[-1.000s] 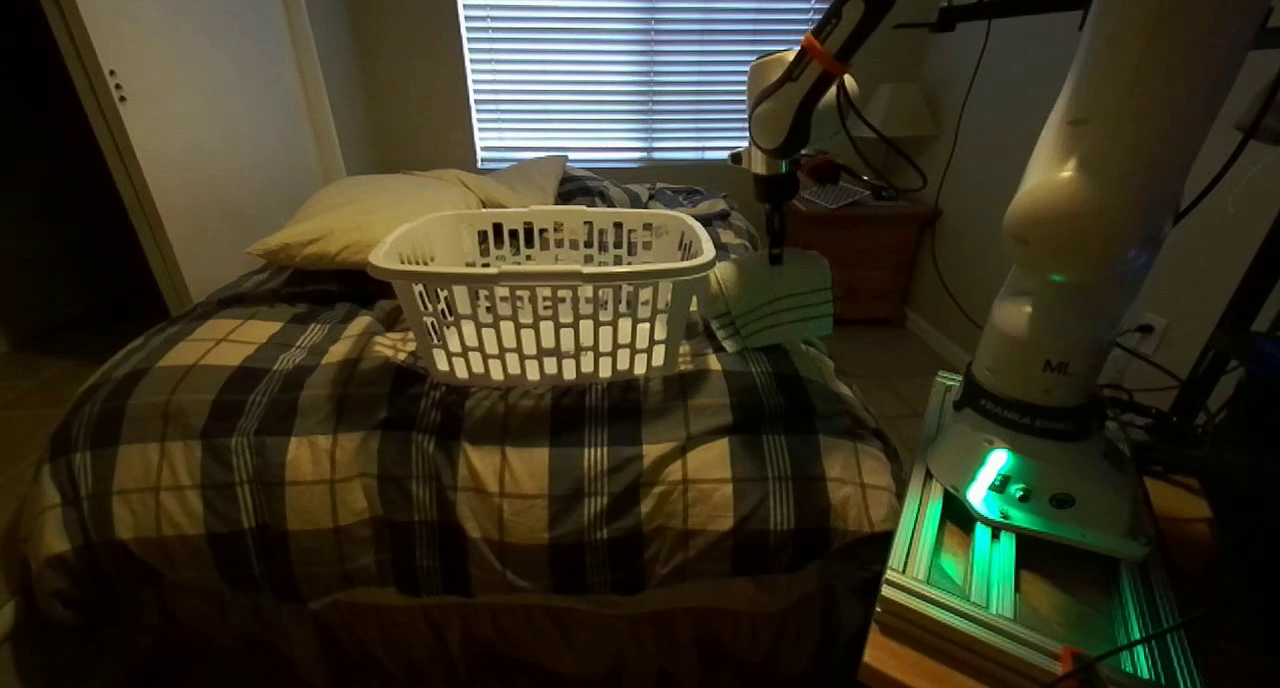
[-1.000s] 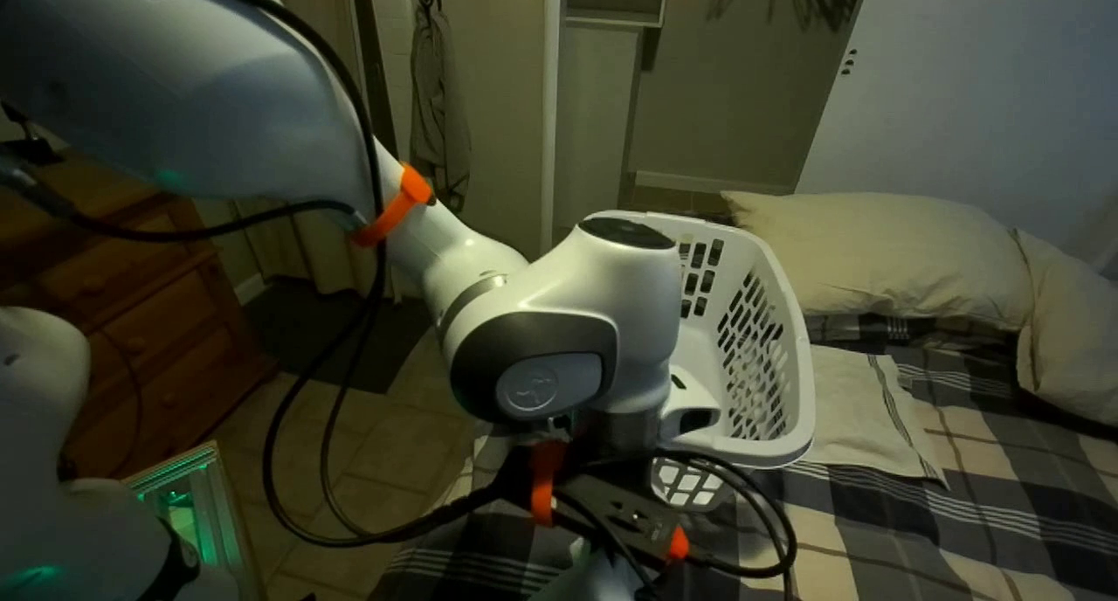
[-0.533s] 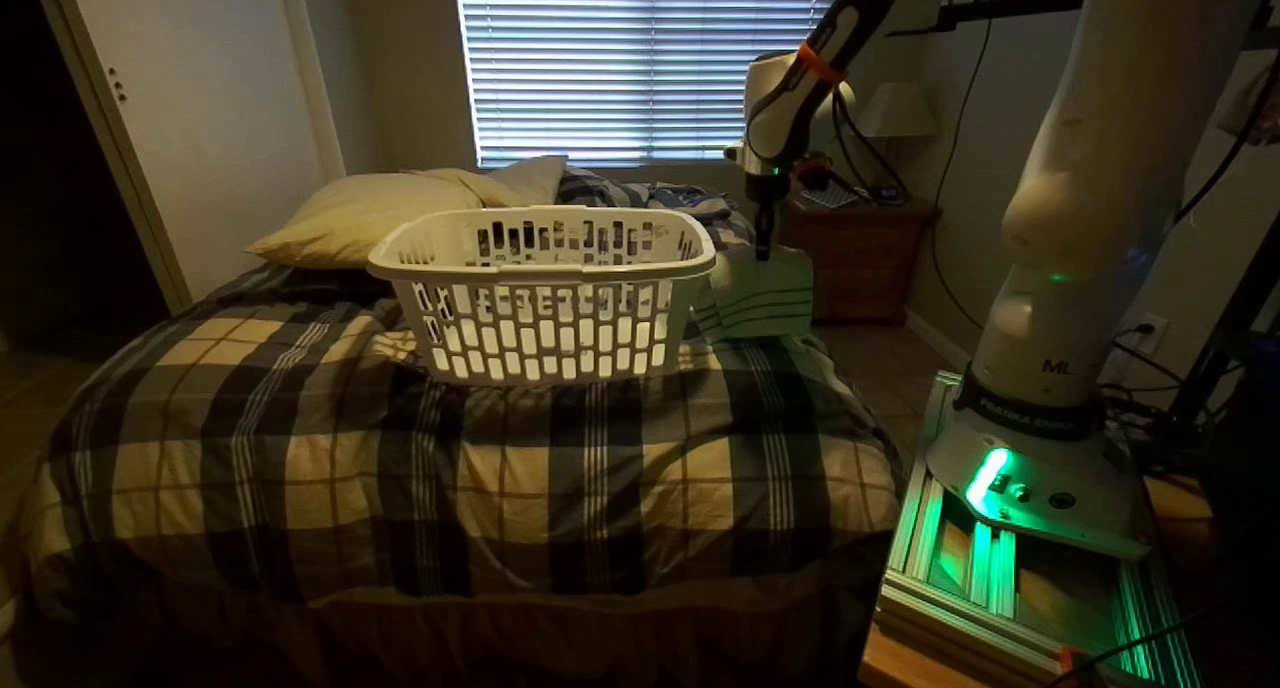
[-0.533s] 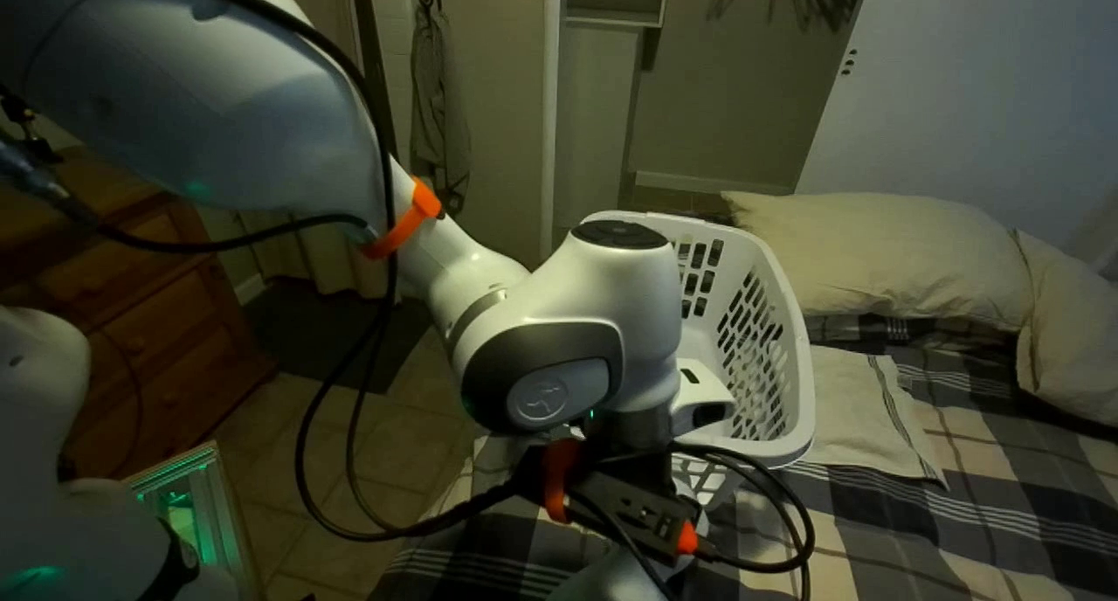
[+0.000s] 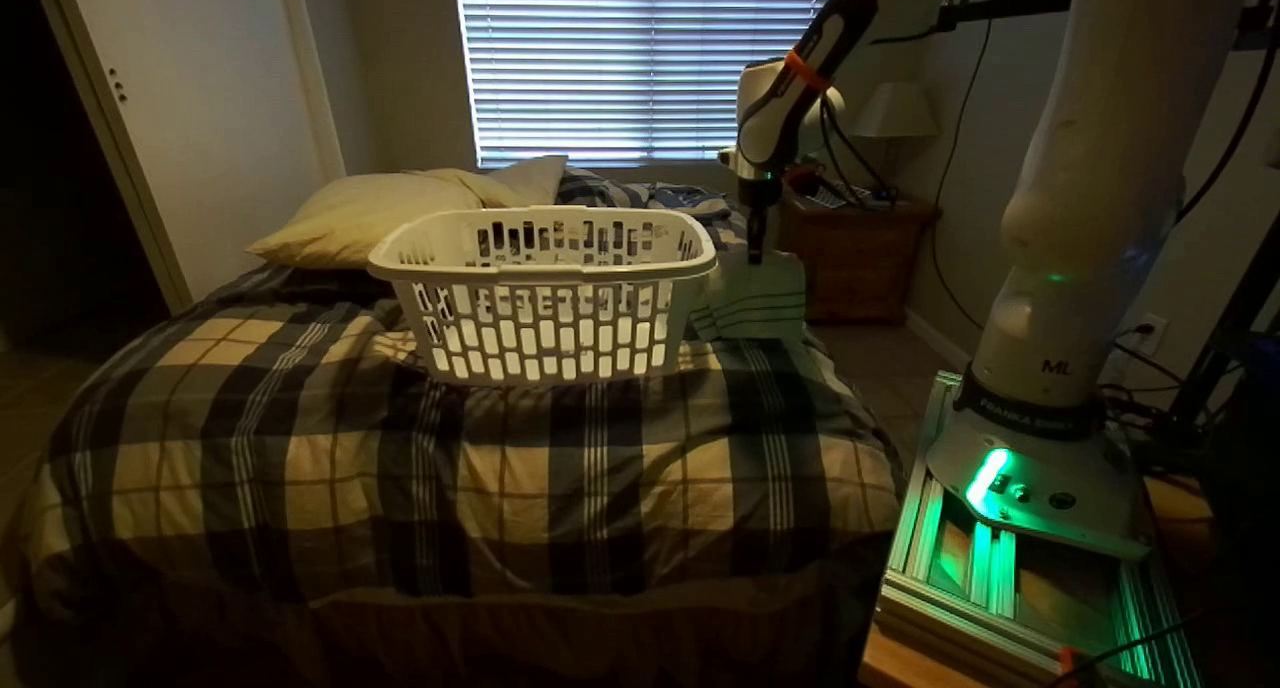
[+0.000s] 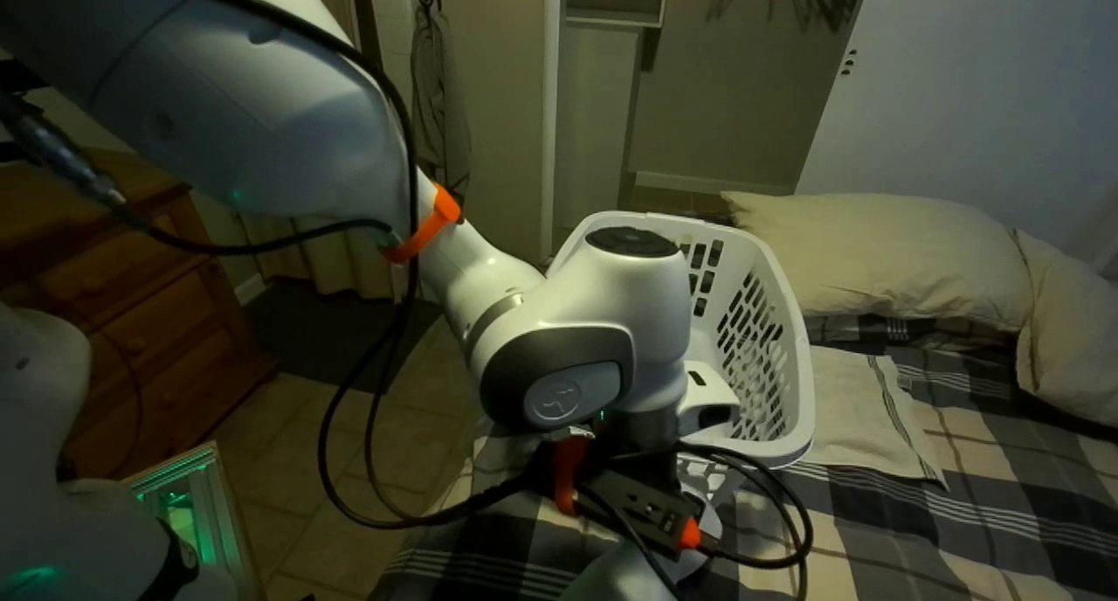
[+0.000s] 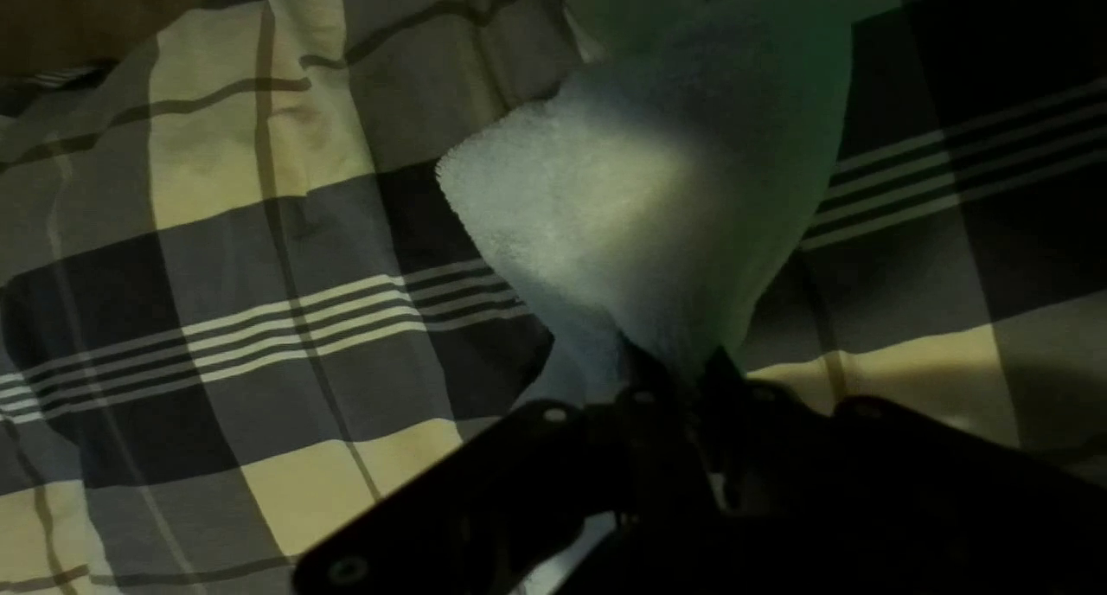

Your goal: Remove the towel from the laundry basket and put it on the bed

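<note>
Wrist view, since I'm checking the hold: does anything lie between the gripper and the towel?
Nothing shows there: in the wrist view, the Robotiq gripper pinches the towel directly, its cloth bunched at the grip.

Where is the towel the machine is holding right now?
In an exterior view, the towel hangs from the gripper over the bed, just right of the laundry basket as pictured. The wrist view shows it pinched there too.

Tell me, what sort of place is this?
Most likely a bedroom in someone's home: there's a large bed under a dark-and-cream plaid cloth comforter, with plump cream cloth pillows on it, and what looks like a brown wooden nightstand beyond.
</note>
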